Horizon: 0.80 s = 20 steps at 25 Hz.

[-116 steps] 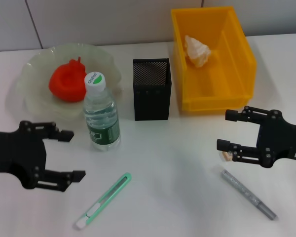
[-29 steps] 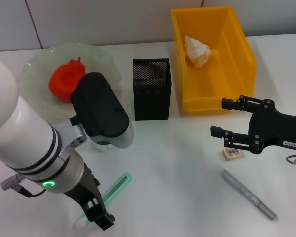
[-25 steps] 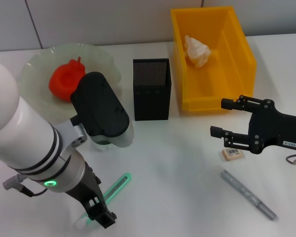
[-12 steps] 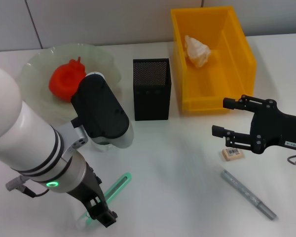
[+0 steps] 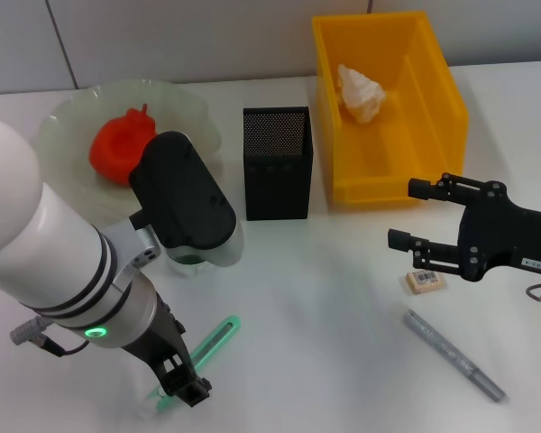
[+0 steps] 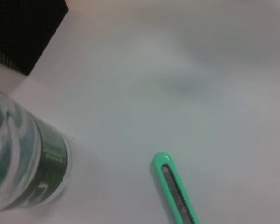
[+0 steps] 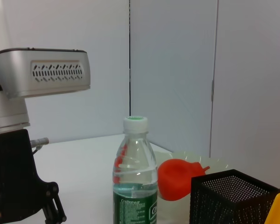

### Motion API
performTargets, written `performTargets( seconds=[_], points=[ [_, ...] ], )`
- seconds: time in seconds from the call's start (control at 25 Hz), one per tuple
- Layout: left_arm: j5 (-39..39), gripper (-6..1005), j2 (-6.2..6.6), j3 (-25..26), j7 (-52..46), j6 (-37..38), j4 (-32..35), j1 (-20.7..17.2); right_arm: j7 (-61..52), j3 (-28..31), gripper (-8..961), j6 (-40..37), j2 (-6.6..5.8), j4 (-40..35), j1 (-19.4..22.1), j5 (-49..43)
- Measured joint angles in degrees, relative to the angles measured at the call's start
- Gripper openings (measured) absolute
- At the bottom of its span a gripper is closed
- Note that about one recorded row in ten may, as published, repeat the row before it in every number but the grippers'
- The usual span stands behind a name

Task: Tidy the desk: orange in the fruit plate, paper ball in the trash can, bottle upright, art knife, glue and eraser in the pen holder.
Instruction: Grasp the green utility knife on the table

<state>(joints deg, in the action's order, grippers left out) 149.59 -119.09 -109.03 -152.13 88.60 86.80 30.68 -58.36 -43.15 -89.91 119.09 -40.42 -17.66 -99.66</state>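
Two arms show: the left pincer [image 5: 182, 386] is down over the green art knife [image 5: 209, 343] at the worktop's [image 5: 325, 298] near left, jaws open. Right pincer [image 5: 413, 216] hovers spread beside the eraser [image 5: 424, 280].

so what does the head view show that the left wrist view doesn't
Unlike the left wrist view, the head view shows the yellow bin with the paper ball inside, the fruit plate with the orange, the eraser, the glue stick, the open right end effector above the eraser, and the left end effector down at the art knife. The left wrist view shows the bottle itself, hidden behind the arm in the head view. Both show the knife and the black pen holder.
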Motion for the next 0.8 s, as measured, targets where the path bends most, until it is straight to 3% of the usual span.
performTargets(
  seconds=[0.16,0.36,0.8],
  points=[
    [-0.2,854,0.0,0.0,0.1,0.2,0.0,0.1,0.0,0.0,724,0.0,0.0,0.0,0.0,0.0],
    [-0.3,645,-0.08,-0.6,0.2,0.2,-0.8,0.1,0.0,0.0,724,0.0,0.0,0.1,-0.1,0.0],
    [-0.1,582,-0.09,-1.3,0.0,-0.1,-2.4,0.1,0.0,0.0,723,0.1,-0.05,0.2,-0.4,0.0]
  ],
)
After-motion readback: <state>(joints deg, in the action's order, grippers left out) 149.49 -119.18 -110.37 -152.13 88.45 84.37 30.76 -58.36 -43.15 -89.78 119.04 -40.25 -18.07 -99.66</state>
